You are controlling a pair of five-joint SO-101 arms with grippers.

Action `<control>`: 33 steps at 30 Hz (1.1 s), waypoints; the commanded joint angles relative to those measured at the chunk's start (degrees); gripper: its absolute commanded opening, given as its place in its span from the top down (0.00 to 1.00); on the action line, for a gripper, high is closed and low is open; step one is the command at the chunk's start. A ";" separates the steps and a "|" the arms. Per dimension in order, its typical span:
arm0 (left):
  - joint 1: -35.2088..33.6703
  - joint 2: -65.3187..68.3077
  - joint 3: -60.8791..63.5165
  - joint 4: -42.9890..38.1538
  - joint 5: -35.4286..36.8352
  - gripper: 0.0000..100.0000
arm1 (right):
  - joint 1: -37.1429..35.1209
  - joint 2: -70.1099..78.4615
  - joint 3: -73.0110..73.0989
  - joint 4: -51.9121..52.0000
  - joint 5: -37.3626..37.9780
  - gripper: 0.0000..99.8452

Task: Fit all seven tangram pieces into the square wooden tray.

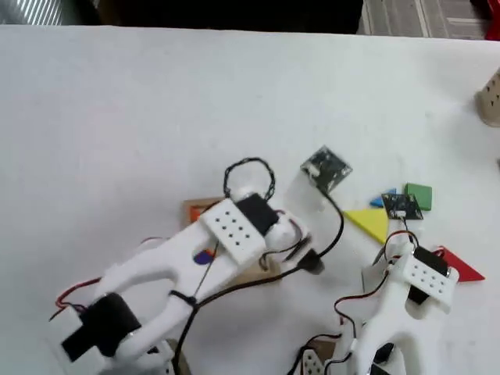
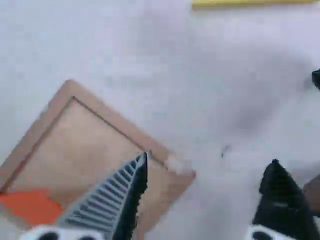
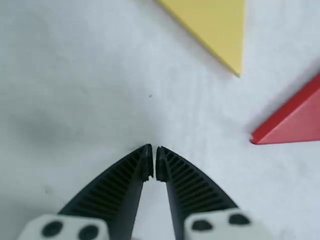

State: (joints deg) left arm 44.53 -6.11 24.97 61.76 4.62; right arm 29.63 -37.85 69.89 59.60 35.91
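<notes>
The left fingers [image 2: 131,192] are spread wide apart over a corner of the wooden tray [image 2: 75,145]. The right fingers [image 3: 125,185] are pressed together above the bench [image 3: 75,75], near the yellow triangle [image 3: 215,25].

Bright, even light, soft shadows on table [image 1: 156,94] — source perhaps overhead.

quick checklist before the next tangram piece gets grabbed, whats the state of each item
1. Left gripper open and empty: ok.
2. Right gripper open for a grasp: not ok, it is shut on nothing.
3. Free room in the tray: ok, bare floor beside the orange piece.
4. Loose pieces lying flat and apart: ok, yellow triangle and red triangle.
5. All seven pieces accounted for: cannot tell, the left arm covers much of the tray.
</notes>
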 commanded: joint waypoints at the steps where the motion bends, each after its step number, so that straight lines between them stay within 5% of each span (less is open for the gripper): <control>1: -0.66 -10.07 8.62 -2.73 -0.26 0.66 | 0.31 -1.19 -0.53 -1.45 0.09 0.98; 11: -12.00 -36.70 30.59 -6.33 -0.35 0.66 | 0.31 -1.19 -0.53 -1.45 0.09 0.98; 19: -34.95 -56.04 41.32 -5.01 -0.35 0.66 | 0.31 -1.19 -0.53 -1.45 0.09 0.98; 26: -54.20 -62.55 46.68 -5.36 -2.99 0.66 | -0.04 -1.19 -0.53 -1.45 0.09 0.98; 33: -61.14 -62.64 55.12 -12.84 -6.68 0.66 | -0.40 -1.27 -0.79 -1.19 0.09 0.98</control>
State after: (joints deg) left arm -13.76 -67.82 77.80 54.29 0.40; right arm 29.71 -37.85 69.89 59.60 35.91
